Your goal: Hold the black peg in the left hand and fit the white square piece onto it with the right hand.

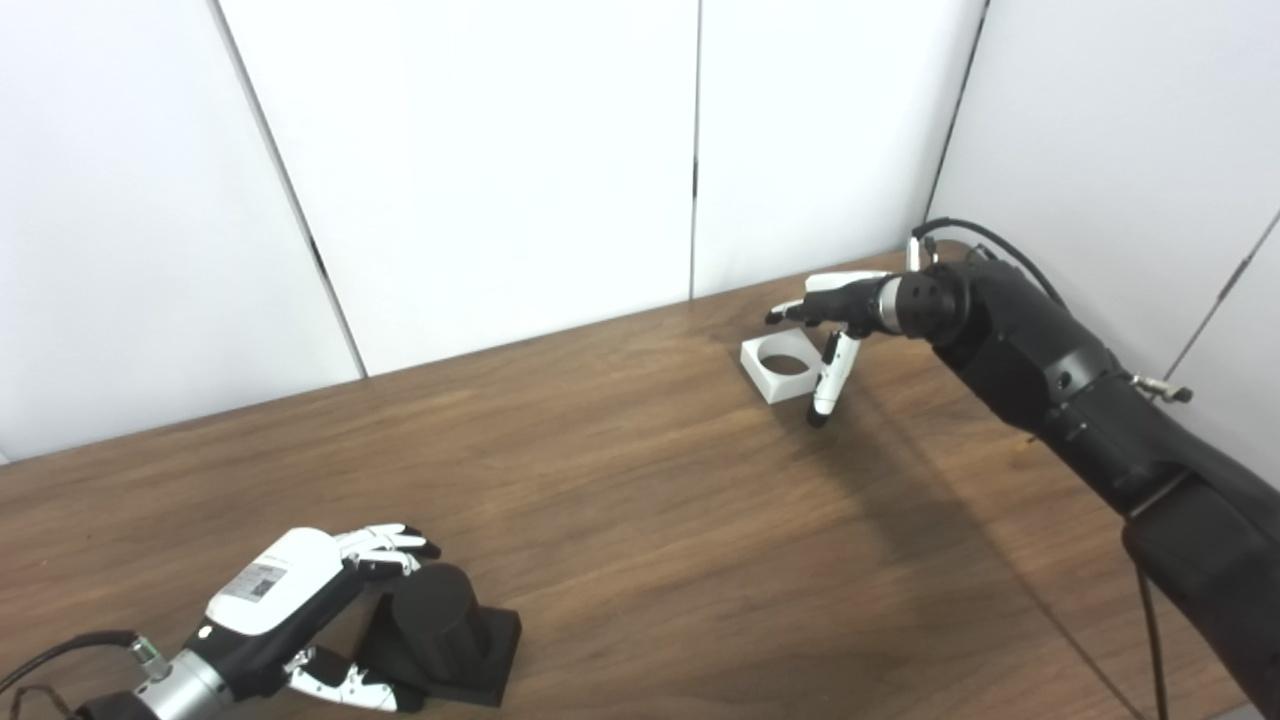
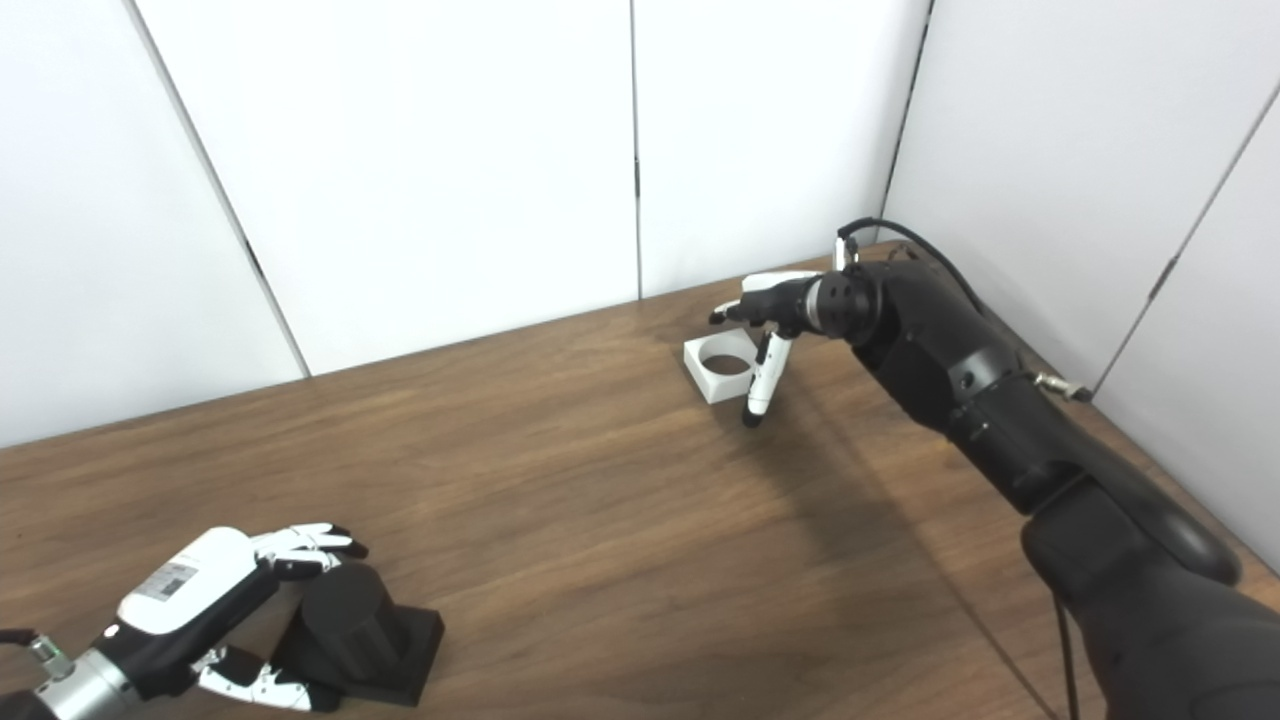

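**Both hands at their parts, nothing lifted**

Nearest me, my left hand (image 1: 285, 610) cups the black peg (image 1: 432, 622), fingers (image 1: 385, 545) spread around it on the table (image 1: 640, 520); I can't tell if it truly grips. Far right, my right hand (image 1: 835, 325) hangs spread over the white square piece (image 1: 780, 367), which lies flat, thumb beside its edge.

Surface: I see a dark brown wooden table (image 1: 640, 520) with lengthwise grain, meeting white wall panels at its far edge.
Near left: I see the black peg (image 1: 440, 625), a cylinder upright on a square black base, resting flat on the table.
Far right: I see the white square piece (image 1: 783, 366) lying flat, wood visible through its round hole.
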Available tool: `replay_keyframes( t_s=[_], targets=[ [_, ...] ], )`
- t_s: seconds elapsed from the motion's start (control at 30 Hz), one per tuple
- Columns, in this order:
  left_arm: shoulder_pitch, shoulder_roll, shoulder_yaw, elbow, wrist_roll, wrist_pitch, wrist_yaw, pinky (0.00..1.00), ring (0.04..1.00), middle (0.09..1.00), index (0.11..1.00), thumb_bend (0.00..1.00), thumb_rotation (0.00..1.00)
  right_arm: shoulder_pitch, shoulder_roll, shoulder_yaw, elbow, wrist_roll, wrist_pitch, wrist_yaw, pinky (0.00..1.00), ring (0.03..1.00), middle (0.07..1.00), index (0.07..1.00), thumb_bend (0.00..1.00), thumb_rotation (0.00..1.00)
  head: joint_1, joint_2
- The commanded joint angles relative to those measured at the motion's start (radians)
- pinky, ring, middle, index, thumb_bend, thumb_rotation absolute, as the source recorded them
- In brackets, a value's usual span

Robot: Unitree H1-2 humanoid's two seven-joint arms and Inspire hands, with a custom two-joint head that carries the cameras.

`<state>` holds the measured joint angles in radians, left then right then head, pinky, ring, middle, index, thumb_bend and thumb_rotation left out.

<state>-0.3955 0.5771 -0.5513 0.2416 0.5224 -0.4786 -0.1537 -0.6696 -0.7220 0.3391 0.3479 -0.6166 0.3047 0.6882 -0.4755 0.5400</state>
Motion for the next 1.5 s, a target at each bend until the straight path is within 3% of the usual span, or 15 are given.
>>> replay_keyframes(
  t_s=[0.0,0.4,0.77,0.93,1.17,1.23,1.47],
  targets=[
    [0.036,0.041,-0.015,0.004,0.052,0.013,-0.074,0.77,0.876,0.821,0.487,0.52,0.06,-0.034,-0.016,-0.009,-0.005,-0.008,-0.021,-0.041,0.79,0.964,0.993,0.953,0.88,0.17,0.004,0.001],
    [0.050,0.039,0.009,-0.020,0.052,0.014,-0.100,0.76,0.862,0.815,0.487,0.52,0.05,0.014,0.009,-0.028,0.022,0.018,-0.037,-0.136,0.79,0.951,0.954,0.879,0.78,0.11,0.013,0.015],
    [0.058,0.029,0.033,-0.045,0.055,0.021,-0.125,0.75,0.862,0.813,0.487,0.52,0.05,0.037,0.021,-0.029,0.081,0.027,-0.141,-0.252,0.77,0.898,0.890,0.798,0.76,0.06,0.018,0.023],
    [0.062,0.027,0.039,-0.057,0.050,0.029,-0.138,0.75,0.862,0.813,0.487,0.52,0.05,0.042,0.022,-0.017,0.119,0.004,-0.210,-0.329,0.71,0.837,0.854,0.688,0.76,0.08,0.025,0.027],
    [0.066,0.028,0.049,-0.081,0.050,0.052,-0.167,0.75,0.866,0.815,0.487,0.52,0.05,0.035,0.021,-0.005,0.140,-0.002,-0.233,-0.336,0.71,0.827,0.854,0.612,0.77,0.09,0.026,0.033],
    [0.066,0.027,0.051,-0.080,0.052,0.049,-0.165,0.75,0.862,0.812,0.487,0.52,0.05,0.038,0.021,-0.004,0.134,-0.004,-0.227,-0.334,0.71,0.831,0.853,0.518,0.57,0.13,0.026,0.035],
    [0.067,0.027,0.058,-0.078,0.046,0.046,-0.168,0.74,0.858,0.808,0.487,0.52,0.05,0.052,0.024,-0.018,0.137,0.005,-0.245,-0.361,0.73,0.821,0.819,0.486,0.52,0.13,0.028,0.039]
  ],
)
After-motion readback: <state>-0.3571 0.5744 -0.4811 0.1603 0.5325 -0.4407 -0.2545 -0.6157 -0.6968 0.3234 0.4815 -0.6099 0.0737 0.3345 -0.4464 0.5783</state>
